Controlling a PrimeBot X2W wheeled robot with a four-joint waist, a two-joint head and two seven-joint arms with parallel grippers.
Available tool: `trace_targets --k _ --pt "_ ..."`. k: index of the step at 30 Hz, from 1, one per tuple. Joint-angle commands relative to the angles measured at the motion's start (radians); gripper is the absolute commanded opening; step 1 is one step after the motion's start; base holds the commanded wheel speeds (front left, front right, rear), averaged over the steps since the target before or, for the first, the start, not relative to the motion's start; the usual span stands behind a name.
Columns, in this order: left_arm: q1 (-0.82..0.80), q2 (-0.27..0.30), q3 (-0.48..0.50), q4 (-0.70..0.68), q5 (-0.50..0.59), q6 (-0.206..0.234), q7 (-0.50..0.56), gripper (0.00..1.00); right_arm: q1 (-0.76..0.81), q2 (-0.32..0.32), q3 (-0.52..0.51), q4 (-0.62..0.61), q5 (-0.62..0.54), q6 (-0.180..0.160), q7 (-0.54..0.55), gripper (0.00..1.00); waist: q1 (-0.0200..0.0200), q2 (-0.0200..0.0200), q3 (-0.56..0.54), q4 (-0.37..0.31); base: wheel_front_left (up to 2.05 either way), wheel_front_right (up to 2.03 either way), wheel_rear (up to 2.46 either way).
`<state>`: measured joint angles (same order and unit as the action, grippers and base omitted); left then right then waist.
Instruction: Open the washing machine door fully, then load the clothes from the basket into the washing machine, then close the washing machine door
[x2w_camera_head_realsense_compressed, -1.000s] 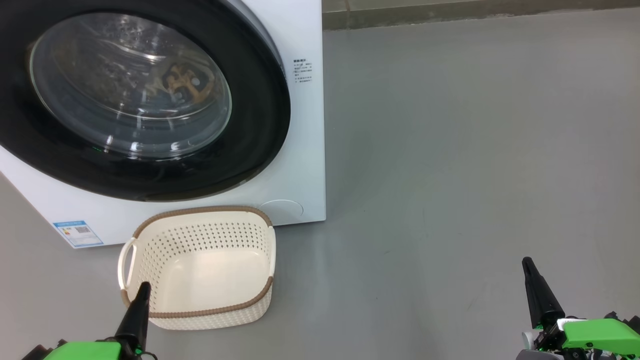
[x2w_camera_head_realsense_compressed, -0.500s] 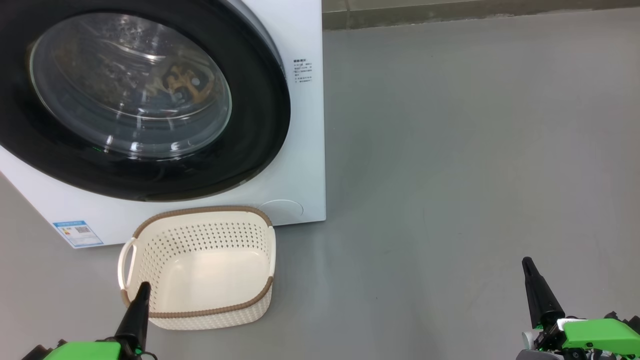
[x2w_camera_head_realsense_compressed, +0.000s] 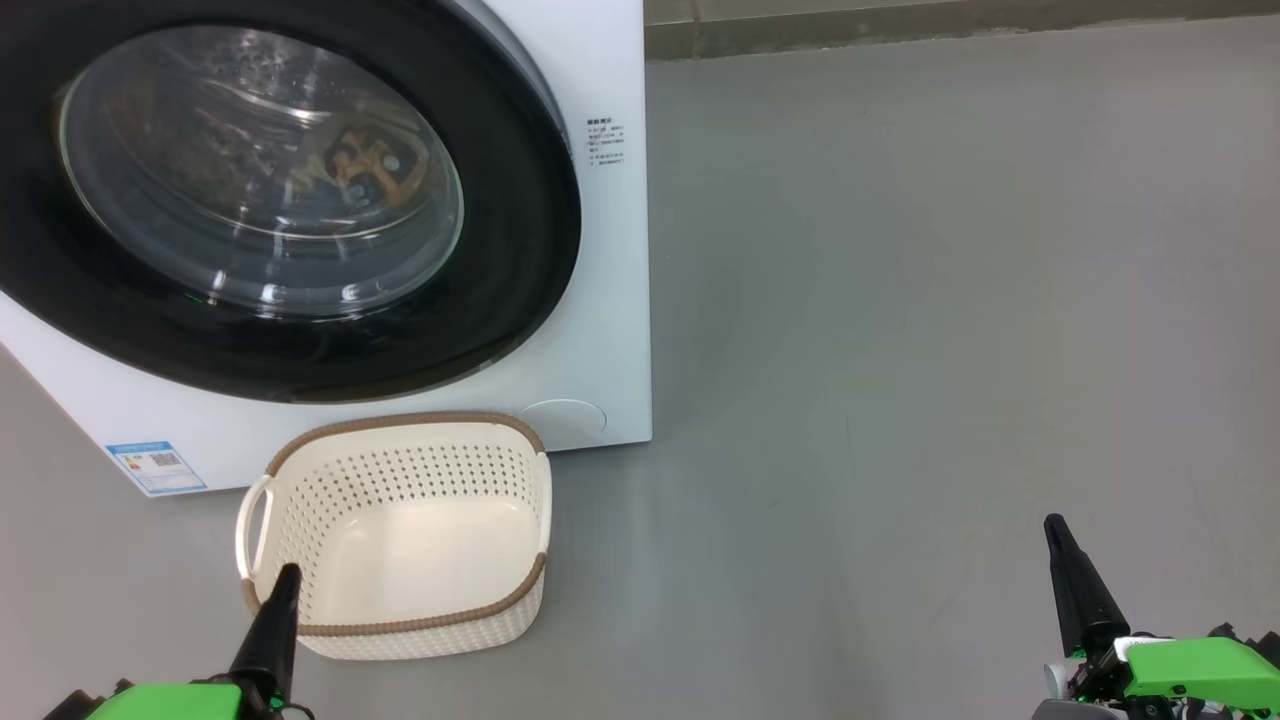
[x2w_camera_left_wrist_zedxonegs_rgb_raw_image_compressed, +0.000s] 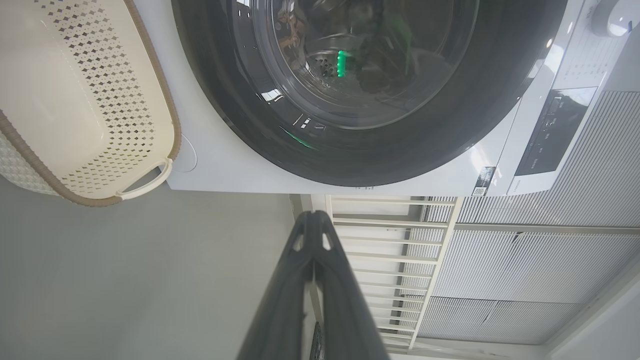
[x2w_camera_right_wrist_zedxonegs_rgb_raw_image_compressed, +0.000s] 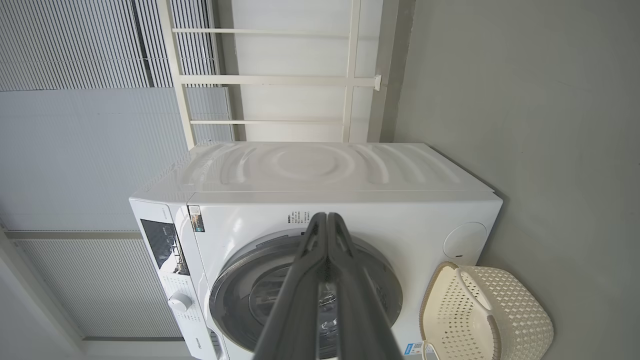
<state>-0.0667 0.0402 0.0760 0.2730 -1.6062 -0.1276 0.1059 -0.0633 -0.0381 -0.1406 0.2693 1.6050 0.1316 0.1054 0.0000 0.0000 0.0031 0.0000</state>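
Observation:
The washing machine (x2w_camera_head_realsense_compressed: 612, 300) fills the upper left of the head view. Its door (x2w_camera_head_realsense_compressed: 520, 250) lies shut against the front, black rim around clear glass. Through the glass a bit of the clothes (x2w_camera_head_realsense_compressed: 365, 165) shows, with an orange-brown print. Below the door the cream basket (x2w_camera_head_realsense_compressed: 420, 470) stands on the floor, with nothing inside. My left gripper (x2w_camera_head_realsense_compressed: 288, 572) is shut at the basket's near left corner. My right gripper (x2w_camera_head_realsense_compressed: 1053, 525) is shut and hangs far to the right over bare floor. The left wrist view has the shut fingertips (x2w_camera_left_wrist_zedxonegs_rgb_raw_image_compressed: 313, 217) below the door (x2w_camera_left_wrist_zedxonegs_rgb_raw_image_compressed: 400, 160) and the basket (x2w_camera_left_wrist_zedxonegs_rgb_raw_image_compressed: 125, 100).
Grey floor (x2w_camera_head_realsense_compressed: 900, 350) spreads to the right of the machine, up to a wall base at the back. The right wrist view shows the machine's side panel (x2w_camera_right_wrist_zedxonegs_rgb_raw_image_compressed: 320, 170), the basket (x2w_camera_right_wrist_zedxonegs_rgb_raw_image_compressed: 515, 300), and white railings with slatted panels behind.

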Motion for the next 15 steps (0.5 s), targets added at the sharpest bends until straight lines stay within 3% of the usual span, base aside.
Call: trace_targets --k 1,15 --pt "-0.041 0.012 0.036 -0.028 -0.004 -0.003 0.006 0.00 -0.045 -0.012 0.027 -0.025 0.004 -0.001 0.008 0.00 0.0000 0.0000 0.000 0.000 0.00 0.00 0.00" --pt "-0.041 0.012 0.037 -0.028 -0.003 -0.003 0.006 0.00 -0.045 -0.012 0.027 -0.025 0.004 -0.001 0.008 0.00 0.0000 0.0000 0.000 0.000 0.00 0.00 0.00"
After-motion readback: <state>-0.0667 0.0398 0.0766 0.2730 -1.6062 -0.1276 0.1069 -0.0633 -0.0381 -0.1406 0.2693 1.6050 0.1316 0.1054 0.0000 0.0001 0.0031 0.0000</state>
